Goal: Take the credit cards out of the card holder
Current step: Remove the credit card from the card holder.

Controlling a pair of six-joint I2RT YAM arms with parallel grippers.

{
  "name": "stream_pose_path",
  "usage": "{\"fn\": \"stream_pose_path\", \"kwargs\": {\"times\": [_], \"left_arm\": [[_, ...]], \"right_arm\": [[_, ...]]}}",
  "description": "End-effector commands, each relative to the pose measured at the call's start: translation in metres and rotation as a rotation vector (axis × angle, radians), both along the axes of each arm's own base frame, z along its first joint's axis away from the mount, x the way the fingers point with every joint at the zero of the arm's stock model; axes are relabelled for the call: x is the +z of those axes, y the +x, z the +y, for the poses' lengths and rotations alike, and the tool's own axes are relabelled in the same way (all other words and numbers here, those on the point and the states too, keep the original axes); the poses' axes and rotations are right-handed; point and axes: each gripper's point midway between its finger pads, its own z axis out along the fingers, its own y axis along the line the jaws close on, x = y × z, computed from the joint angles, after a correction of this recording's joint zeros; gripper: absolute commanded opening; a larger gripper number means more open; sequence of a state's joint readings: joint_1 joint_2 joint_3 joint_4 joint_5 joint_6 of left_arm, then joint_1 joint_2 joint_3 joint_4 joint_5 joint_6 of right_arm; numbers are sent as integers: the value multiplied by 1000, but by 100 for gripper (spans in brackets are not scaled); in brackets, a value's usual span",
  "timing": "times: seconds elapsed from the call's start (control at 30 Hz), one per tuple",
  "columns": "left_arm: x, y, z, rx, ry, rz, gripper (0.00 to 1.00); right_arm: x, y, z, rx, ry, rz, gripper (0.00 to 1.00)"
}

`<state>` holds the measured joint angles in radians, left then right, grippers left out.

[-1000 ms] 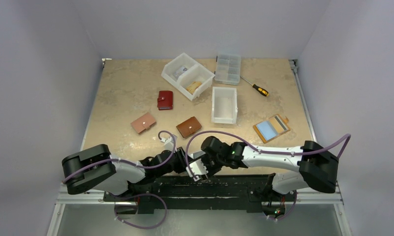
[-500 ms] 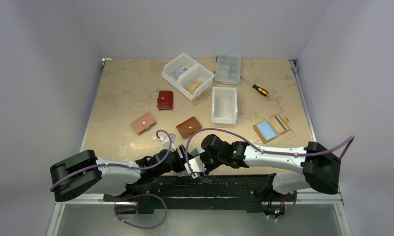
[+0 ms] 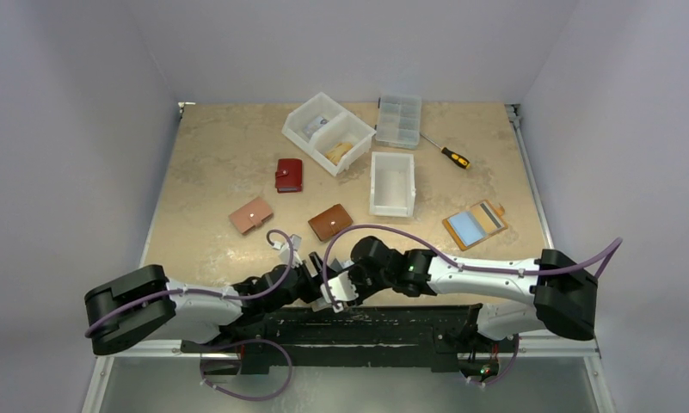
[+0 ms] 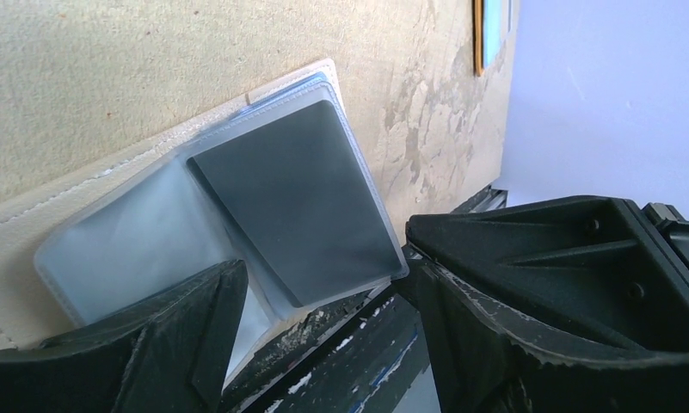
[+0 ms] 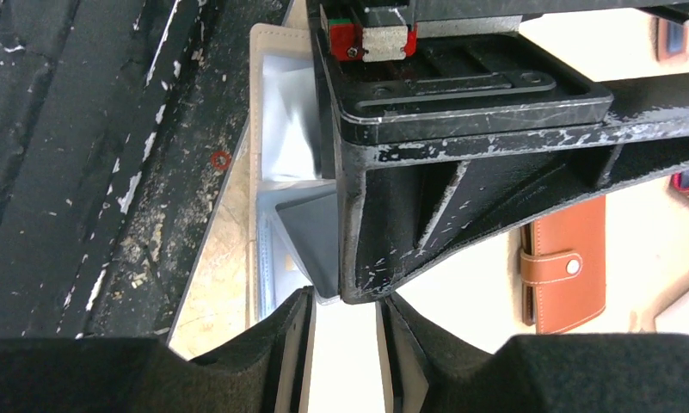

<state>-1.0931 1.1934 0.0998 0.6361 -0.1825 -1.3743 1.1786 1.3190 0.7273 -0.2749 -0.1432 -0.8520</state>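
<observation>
black card (image 4: 293, 202) lies flat, slanting diagonally

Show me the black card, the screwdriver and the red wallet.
black card (image 4: 293, 202), left wrist view, middle of its face.
screwdriver (image 3: 445, 151), top view, where its handle begins.
red wallet (image 3: 288, 175), top view, middle of its cover.

- The card holder (image 4: 18, 258) ran off the left edge of the left wrist view.
- A finger of the left gripper (image 4: 323, 258) hid its lower sleeves.
</observation>
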Motion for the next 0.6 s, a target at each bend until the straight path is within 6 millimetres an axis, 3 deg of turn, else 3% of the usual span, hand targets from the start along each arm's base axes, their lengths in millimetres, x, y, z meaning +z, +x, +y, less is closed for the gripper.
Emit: {"fn": "stream_pose_path", "kwargs": {"times": [0.0, 0.57], "left_arm": [[5, 11, 9, 94, -54, 0, 79], [17, 15, 18, 135, -102, -44, 79]], "right_arm": [[25, -6, 26, 37, 105, -6, 38], [22, -5, 40, -43, 144, 66, 32]]}}
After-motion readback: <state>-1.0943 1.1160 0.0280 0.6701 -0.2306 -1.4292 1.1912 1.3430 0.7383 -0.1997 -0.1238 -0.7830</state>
